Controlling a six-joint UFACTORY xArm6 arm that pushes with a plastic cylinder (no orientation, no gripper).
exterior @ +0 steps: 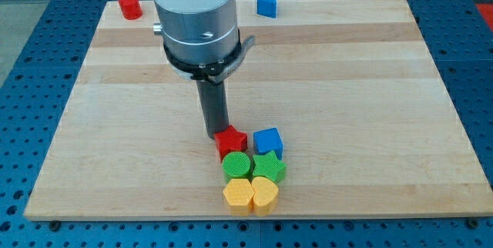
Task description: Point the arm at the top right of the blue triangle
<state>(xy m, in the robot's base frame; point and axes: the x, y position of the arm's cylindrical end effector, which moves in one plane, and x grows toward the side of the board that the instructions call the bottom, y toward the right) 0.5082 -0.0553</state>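
The blue triangle [266,4] sits near the board's top edge, a little right of the middle. My tip [213,135] is far below it, at the middle of the board, touching the upper left of a red block [231,141]. The arm's grey body [195,13] hides part of the board's top left of the blue triangle.
A cluster sits by my tip: blue cube [267,141], green cylinder [236,165], green star-like block [268,167], yellow block [238,194] and yellow heart-like block [264,192]. A red cylinder [129,6] stands at the top left. The wooden board [370,86] lies on a blue perforated table.
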